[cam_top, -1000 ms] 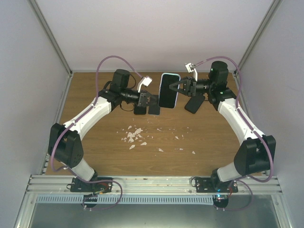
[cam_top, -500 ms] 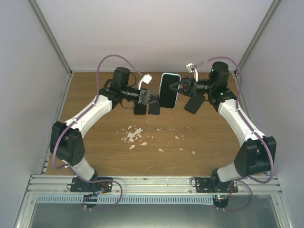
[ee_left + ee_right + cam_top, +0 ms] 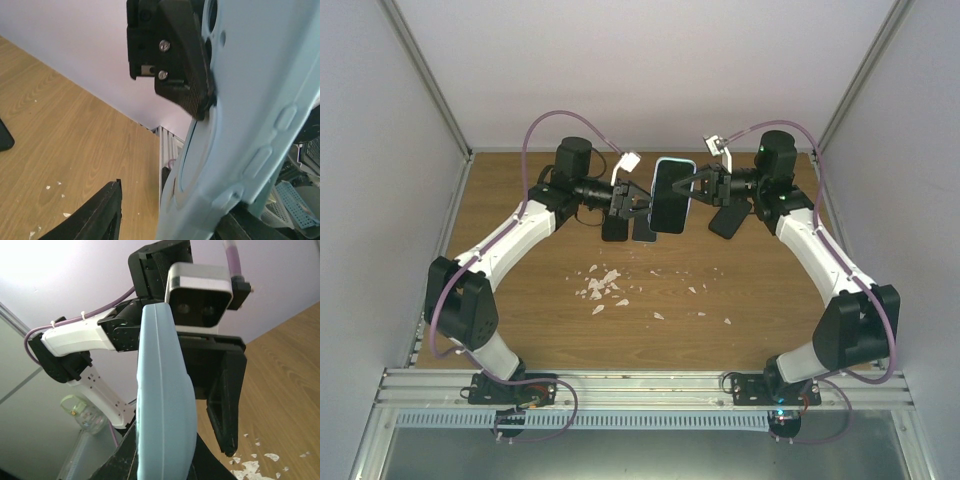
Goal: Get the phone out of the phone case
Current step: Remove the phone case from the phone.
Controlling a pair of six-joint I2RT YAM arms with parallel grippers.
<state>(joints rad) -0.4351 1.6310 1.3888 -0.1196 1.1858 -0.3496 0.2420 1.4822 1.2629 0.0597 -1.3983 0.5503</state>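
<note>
I see the right gripper (image 3: 693, 188) clamping the phone case (image 3: 270, 75) at 3 o'clock; the left gripper (image 3: 640, 204), jaws wide, touches its 9 o'clock edge with one finger (image 3: 187, 75).

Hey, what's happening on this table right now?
Both arms are working on a phone in its light-blue phone case. The right gripper holds it up above the table; the left gripper is open, one finger pad against the case. The phone is not out yet.

Left arm (image 3: 510, 235) and right arm (image 3: 820, 245) reach inward, left fingers (image 3: 182, 75) spread, right fingers (image 3: 694, 182) clamped
</note>
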